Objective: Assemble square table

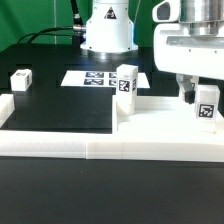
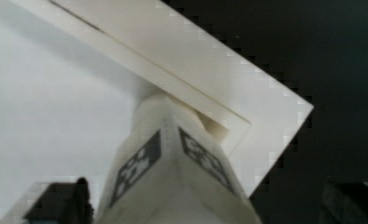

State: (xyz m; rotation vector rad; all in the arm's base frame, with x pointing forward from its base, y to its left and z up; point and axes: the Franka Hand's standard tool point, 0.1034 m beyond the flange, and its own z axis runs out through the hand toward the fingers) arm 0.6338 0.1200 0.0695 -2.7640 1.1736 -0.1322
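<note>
The square table's white slab (image 1: 165, 122) lies flat at the exterior view's right. One tagged leg (image 1: 125, 84) stands upright at its far left corner. A second tagged leg (image 1: 206, 103) stands at the slab's right corner. My gripper (image 1: 198, 92) is lowered around this leg. In the wrist view the leg (image 2: 177, 165) stands up from the slab's corner (image 2: 65, 100) between my dark fingertips (image 2: 60, 203). My gripper (image 2: 204, 207) looks open, with gaps on both sides of the leg. A third leg (image 1: 20, 80) lies at the far left.
The marker board (image 1: 95, 77) lies behind the slab, in front of the robot base (image 1: 107, 35). A long low white border wall (image 1: 100, 148) runs along the front and up the left side (image 1: 8, 108).
</note>
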